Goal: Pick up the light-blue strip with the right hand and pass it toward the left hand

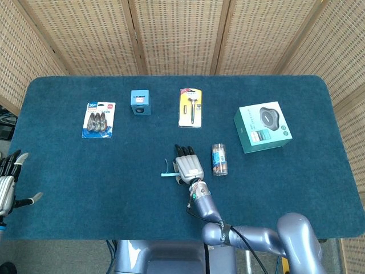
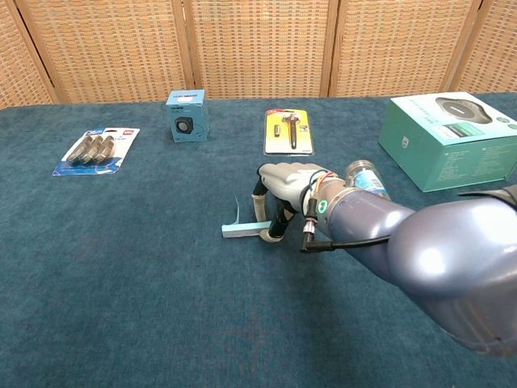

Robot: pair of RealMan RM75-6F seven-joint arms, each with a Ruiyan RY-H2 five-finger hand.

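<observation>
Right hand [image 2: 284,184] fingers grasping light-blue strip [image 2: 242,230], clear jar [image 1: 219,159] just beside, left hand [image 1: 8,181] fingers spread.

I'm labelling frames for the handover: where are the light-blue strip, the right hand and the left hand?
light-blue strip [image 2: 242,231]: chest view, its flat free end on the table.
right hand [image 2: 284,184]: chest view, back of the hand.
left hand [image 1: 7,184]: head view, the palm area.
</observation>
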